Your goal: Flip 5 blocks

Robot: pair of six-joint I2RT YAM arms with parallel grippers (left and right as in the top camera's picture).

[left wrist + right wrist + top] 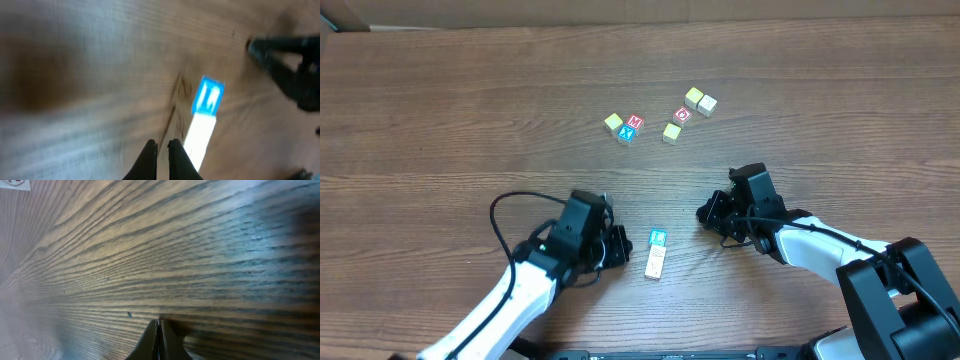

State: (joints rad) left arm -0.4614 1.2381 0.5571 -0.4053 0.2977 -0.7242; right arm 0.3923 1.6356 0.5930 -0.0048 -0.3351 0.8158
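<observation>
Several blocks (671, 132) lie scattered toward the far side of my counter (440, 120), showing yellow, red and cream faces, well apart from both arms. Nearer to me I see a short row: a blue-faced block (658, 238) touching cream blocks (655, 264) laid end to end, though I cannot tell how many. My left claw (617, 246) sits just beside that row on its left, jaws pinched narrow on nothing. My right claw (704, 213) hangs low over bare wood to the row's right, fingers pressed together and equally empty.
</observation>
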